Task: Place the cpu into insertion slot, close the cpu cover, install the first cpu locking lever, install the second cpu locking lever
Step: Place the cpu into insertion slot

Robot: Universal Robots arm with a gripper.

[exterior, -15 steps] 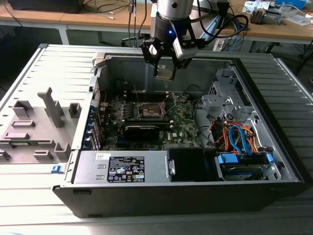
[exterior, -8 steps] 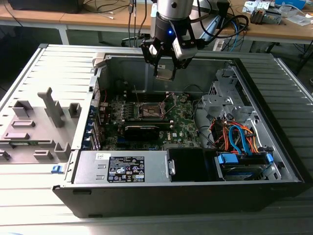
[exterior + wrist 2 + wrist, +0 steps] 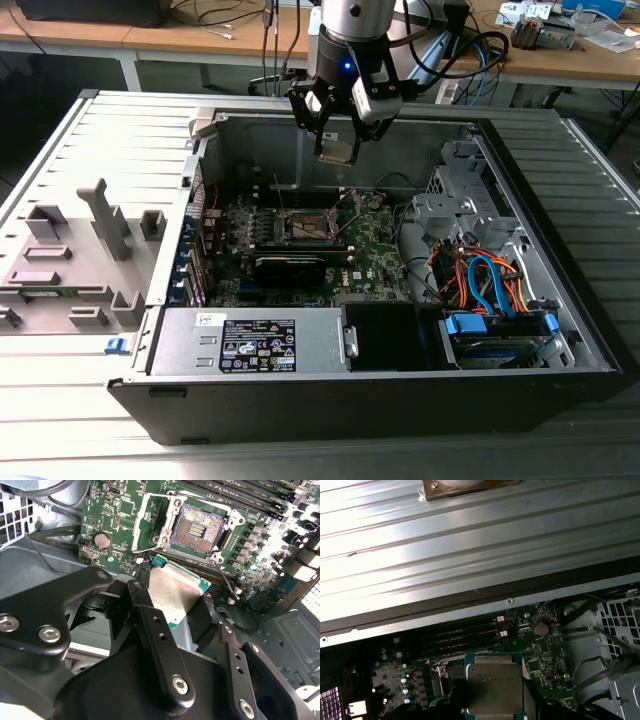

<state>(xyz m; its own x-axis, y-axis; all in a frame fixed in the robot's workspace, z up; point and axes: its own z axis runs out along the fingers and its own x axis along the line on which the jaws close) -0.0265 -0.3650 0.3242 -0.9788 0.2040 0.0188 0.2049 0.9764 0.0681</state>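
— Which step was in hand?

— The first one, as I judged it: getting the cpu [image 3: 175, 592] into the insertion slot [image 3: 197, 530]. The gripper [image 3: 172, 605] had its fingers [image 3: 142, 600] clamped on two opposite edges of the chip, with the silver-grey top showing in both wrist views.

— And where was the chip, taking the socket as the mark?

— Above the insertion slot and well apart from it. In the exterior view the gripper [image 3: 338, 140] hung high over the motherboard [image 3: 375, 255] inside the open computer case [image 3: 560, 300], carrying the cpu [image 3: 338, 150] well above the insertion slot [image 3: 308, 225] (nothing was touching the board).

— Was the socket ready?

— It looked so. Its dark centre lay bare, and the cpu cover [image 3: 141, 522] stood swung up just beside it, so the window frame was not over the contacts. A coin cell battery [image 3: 102, 541] sat further out past the cover.

— What did the placement call for?

— In my judgement, bringing the chip directly over the insertion slot, squaring its edges to the silvery rim, and lowering it flat. In the second wrist view it sat turned at an angle to the socket, so its heading and level needed care. A tilted or offset set-down could have fouled the contacts.
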